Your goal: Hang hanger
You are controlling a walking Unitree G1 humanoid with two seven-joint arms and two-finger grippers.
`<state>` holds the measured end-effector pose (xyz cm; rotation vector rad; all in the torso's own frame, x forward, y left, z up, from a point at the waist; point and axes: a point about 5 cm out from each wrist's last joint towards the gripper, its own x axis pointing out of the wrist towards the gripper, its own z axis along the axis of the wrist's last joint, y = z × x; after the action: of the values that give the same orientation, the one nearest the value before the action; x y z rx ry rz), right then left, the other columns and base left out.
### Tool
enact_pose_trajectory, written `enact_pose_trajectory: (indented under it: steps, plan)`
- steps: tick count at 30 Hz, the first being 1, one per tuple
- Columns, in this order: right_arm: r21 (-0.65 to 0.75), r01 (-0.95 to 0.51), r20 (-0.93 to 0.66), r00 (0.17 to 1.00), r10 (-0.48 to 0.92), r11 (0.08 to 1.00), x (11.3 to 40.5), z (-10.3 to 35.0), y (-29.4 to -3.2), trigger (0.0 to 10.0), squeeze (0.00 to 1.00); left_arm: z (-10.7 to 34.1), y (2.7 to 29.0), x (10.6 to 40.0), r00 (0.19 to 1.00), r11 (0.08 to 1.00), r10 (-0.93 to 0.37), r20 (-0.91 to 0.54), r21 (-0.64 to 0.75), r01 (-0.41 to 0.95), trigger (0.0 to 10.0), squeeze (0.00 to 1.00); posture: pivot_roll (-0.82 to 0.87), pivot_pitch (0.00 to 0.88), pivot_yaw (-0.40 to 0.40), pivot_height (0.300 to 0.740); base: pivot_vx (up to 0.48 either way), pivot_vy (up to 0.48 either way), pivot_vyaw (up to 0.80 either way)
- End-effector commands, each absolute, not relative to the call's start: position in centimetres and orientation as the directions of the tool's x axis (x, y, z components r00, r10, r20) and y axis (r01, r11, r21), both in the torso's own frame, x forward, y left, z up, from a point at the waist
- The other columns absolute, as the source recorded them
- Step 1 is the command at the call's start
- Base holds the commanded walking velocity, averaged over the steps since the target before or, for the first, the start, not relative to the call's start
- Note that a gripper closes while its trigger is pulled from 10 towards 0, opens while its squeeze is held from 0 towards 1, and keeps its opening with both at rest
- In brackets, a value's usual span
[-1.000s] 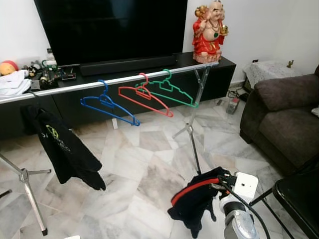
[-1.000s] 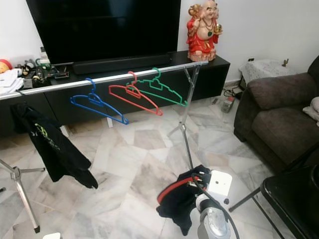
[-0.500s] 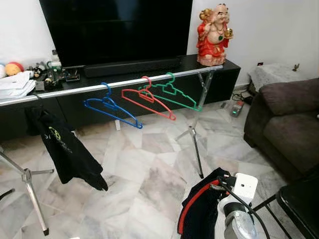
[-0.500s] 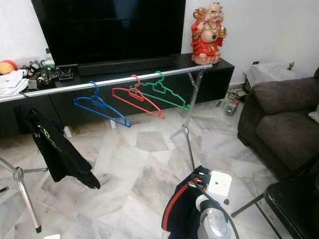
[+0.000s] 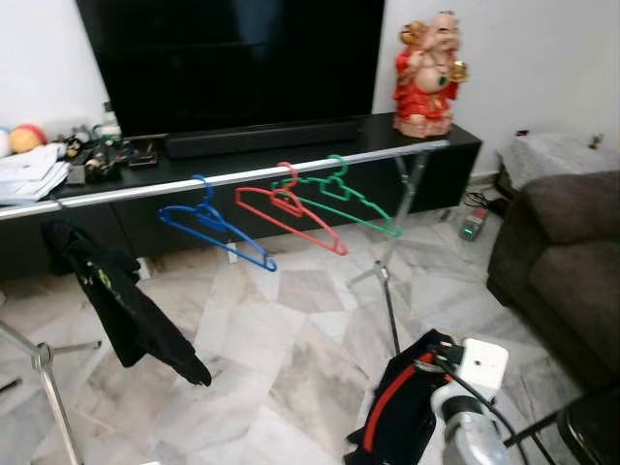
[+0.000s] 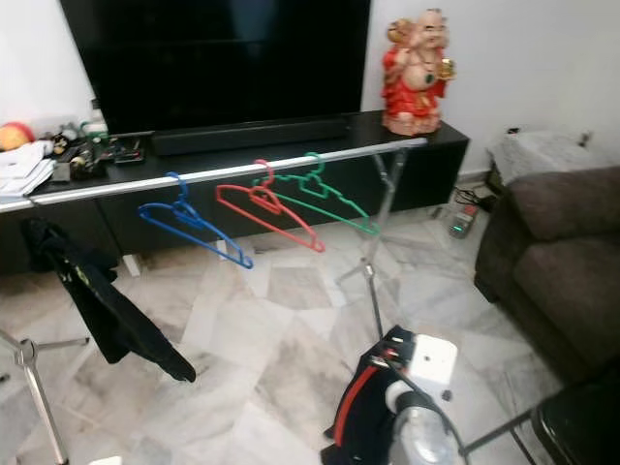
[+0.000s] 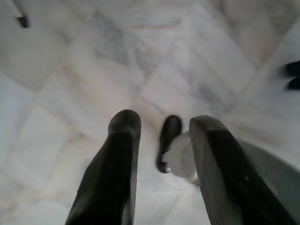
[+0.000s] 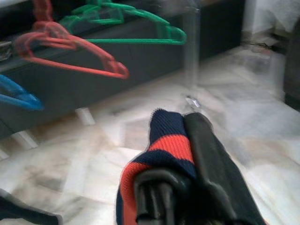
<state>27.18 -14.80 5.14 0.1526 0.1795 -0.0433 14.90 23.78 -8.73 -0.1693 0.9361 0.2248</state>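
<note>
A silver rail (image 5: pixel 242 174) crosses in front of the TV console. On it hang a blue hanger (image 5: pixel 213 225), a red hanger (image 5: pixel 291 215) and a green hanger (image 5: pixel 354 199). A black garment (image 5: pixel 126 310) hangs near the rail's left end. Low on the right, my right gripper (image 8: pixel 190 119) is shut on a dark hanger carrying a navy garment with a red stripe (image 5: pixel 402 407), well below the rail and close to its right stand (image 5: pixel 387 300). Over the marble floor, my left gripper (image 7: pixel 161 124) is open with nothing between its fingers.
A black console with a large TV stands behind the rail, with a red statue (image 5: pixel 426 73) on its right end. A brown sofa (image 5: pixel 572 242) is at the right, and a black chair (image 5: pixel 591 426) at the lower right. The rail's left tripod (image 5: pixel 44 363) stands at the left.
The camera has shifted, and the views are slightly blurred. The striped garment in my right gripper was bunched sideways and now hangs down more steeply.
</note>
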Motion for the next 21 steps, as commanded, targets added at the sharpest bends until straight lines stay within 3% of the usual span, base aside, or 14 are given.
enact_pose_trajectory:
  steps: [1,9,14,21]
  plan:
    - [0.137,0.080,-0.160,0.985,-0.058,0.987,27.16,5.50,-15.75,10.0,0.00,-8.87,23.04,15.07,0.569,0.968,0.090,-0.817,-0.062,-0.242,10.0,0.00,0.09,0.018,0.024,0.740,0.319,0.000,0.00]
    - [0.127,0.067,-0.155,0.987,-0.047,0.990,27.11,5.55,-15.60,10.0,0.00,-8.89,23.08,14.98,0.568,0.968,0.091,-0.818,-0.062,-0.244,10.0,0.00,0.09,0.029,0.021,0.740,0.318,0.000,0.00]
    - [0.121,0.060,-0.154,0.987,-0.041,0.991,27.07,5.56,-15.55,10.0,0.00,-8.92,23.12,14.89,0.564,0.968,0.096,-0.820,-0.057,-0.246,10.0,0.00,0.09,0.031,0.020,0.740,0.313,0.000,0.51]
    - [0.111,0.046,-0.154,0.988,-0.029,0.993,27.08,5.51,-15.41,10.0,0.00,-8.92,23.21,14.86,0.563,0.966,0.109,-0.819,-0.048,-0.255,10.0,0.00,0.09,0.032,0.019,0.740,0.000,0.000,0.76]
